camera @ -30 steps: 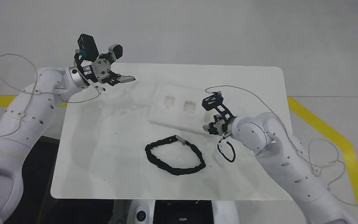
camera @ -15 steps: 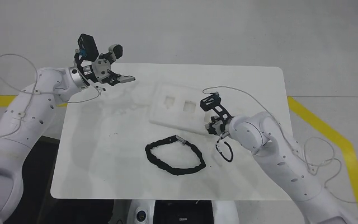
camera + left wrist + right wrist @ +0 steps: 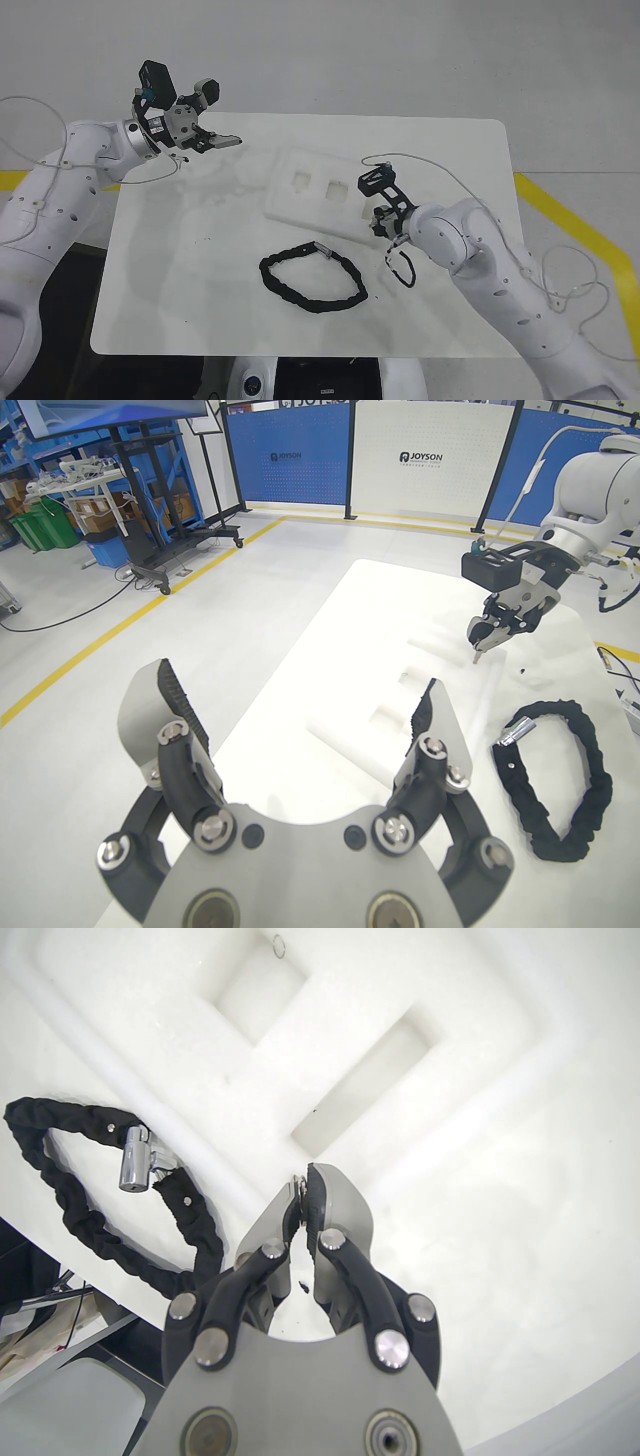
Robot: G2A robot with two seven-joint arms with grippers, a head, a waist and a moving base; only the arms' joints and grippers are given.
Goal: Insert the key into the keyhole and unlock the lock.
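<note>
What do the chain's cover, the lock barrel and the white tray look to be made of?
Chain cover: black woven fabric, it seems; matte, wrinkled and bunched, with small rivets.
Lock barrel: metal, likely chrome-plated; bright mirror-like highlights.
White tray: probably foam or soft plastic; matte, with rounded moulded edges and no gloss.

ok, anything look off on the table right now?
Nothing stands out. The chain lock lies looped flat on the table beside the foam tray, with no visible damage. The right claw is shut on the key by the tray's corner; the left claw is open, apart from everything.
</note>
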